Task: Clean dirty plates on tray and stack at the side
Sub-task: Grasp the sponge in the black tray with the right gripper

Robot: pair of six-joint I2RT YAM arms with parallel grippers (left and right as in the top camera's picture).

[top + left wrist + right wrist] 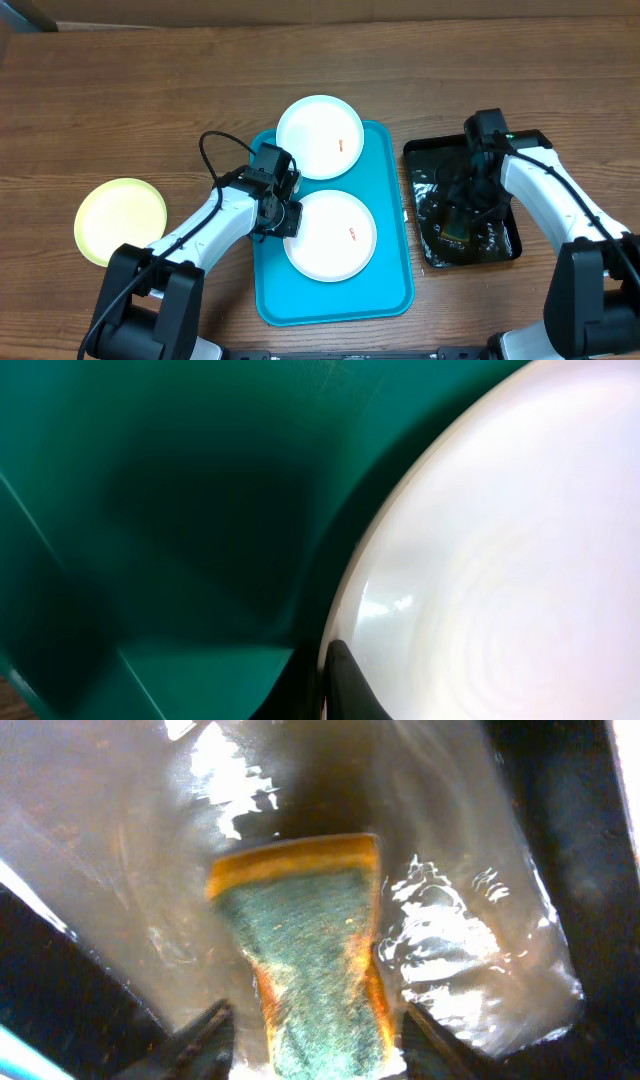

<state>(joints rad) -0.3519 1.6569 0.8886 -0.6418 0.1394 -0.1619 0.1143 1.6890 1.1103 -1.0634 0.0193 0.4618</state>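
**Overhead first: left pincer at the plate, right pincer over the sponge**

Overhead, I see the large turquoise rectangular plastic tray (pixel 385 290) mid-table. It carries two shallow round plates: the far white plate (pixel 320 137) overhangs its far rim, and the near white plate (pixel 330 235) sits at its middle. The pale yellow-green round plate (pixel 121 220) lies apart on the brown wooden table (pixel 150 90), off to the left. My left pincer (pixel 287 215) is at the near plate's left edge. My right pincer (pixel 465 210) hangs over the glossy black tray (pixel 430 155), well right of both white plates.

Left wrist: the pincer is pressed together, one dark fingertip (pixel 345 680) against the smooth white rim. Whether it pinches that rim I cannot tell.

Right wrist: the fingers (pixel 205 1040) are spread, straddling a yellow sponge with a rough green scouring face (pixel 310 950). Its long axis runs straight away from the pincer. I judge closing on it comes next, and the plate then lies leftward.
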